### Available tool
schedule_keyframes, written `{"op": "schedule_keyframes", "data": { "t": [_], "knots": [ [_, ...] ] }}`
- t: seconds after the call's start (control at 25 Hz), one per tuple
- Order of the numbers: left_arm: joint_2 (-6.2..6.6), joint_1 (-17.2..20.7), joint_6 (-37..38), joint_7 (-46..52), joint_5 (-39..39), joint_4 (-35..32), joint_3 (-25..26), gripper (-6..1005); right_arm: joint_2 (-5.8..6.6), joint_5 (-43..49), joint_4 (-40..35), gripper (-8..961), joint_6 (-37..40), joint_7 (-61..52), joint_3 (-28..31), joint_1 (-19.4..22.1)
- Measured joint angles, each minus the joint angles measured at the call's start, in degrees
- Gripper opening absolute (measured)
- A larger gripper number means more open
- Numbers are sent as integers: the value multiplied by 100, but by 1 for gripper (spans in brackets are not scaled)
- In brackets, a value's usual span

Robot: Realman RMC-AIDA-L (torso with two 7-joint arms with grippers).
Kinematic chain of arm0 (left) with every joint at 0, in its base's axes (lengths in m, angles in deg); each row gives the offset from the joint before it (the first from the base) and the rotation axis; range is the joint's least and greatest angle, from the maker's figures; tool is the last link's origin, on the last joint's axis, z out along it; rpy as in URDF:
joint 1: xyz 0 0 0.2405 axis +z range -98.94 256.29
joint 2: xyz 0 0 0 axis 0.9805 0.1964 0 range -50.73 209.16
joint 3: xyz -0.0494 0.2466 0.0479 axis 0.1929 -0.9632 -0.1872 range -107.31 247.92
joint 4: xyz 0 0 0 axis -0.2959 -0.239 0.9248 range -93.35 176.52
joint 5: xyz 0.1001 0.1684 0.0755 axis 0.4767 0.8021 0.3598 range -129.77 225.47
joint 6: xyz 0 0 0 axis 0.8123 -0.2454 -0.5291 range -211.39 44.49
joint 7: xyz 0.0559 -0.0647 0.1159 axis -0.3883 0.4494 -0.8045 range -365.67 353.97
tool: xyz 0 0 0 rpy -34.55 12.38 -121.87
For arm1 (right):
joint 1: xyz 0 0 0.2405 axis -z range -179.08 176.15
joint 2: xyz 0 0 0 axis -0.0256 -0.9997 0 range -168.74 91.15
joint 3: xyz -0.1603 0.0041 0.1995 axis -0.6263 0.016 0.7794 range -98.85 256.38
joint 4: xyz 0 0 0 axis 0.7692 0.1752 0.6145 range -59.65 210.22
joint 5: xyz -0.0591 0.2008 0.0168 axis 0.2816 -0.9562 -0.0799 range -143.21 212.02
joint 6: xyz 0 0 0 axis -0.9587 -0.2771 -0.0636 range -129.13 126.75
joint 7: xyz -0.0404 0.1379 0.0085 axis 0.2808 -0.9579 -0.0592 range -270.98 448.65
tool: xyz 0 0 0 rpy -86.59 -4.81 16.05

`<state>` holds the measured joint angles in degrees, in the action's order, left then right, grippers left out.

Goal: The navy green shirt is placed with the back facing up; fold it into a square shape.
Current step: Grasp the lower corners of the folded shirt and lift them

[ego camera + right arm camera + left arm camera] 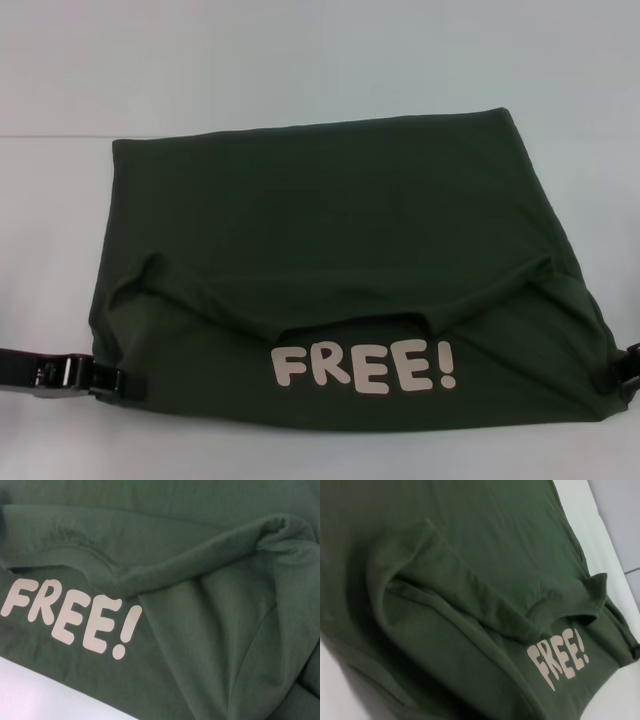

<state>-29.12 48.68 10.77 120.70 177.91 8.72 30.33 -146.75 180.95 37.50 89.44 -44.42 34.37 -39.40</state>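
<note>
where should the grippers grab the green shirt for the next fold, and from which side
Probably the two near corners of the navy green shirt, beside the FREE! print. The left gripper sits at the near-left edge and the right gripper at the near-right, each coming in from its own side. Those layered edges are already in the grippers, so keeping hold of them looks easiest.

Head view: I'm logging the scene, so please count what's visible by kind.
Navy green shirt, printed FREE!: 1
Black grippers: 2, left gripper and right gripper, at the shirt's near corners
White table: 1
Total: 4
</note>
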Motion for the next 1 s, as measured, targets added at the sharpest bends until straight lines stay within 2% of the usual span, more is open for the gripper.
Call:
{"op": "schedule_keyframes", "data": {
  "t": [0.24, 0.64, 1.0],
  "knots": [
    [25, 9, 222, 2, 68, -9, 11, 69, 9, 17, 0, 22, 148, 55, 2, 12],
    [123, -27, 658, 25, 350, -10, 96, 71, 114, 26, -8, 22, 928, 475, -42, 24],
    [154, -53, 1173, 49, 724, -166, 103, 73, 61, 328, 41, 21, 1390, 935, -60, 20]
  ]
}}
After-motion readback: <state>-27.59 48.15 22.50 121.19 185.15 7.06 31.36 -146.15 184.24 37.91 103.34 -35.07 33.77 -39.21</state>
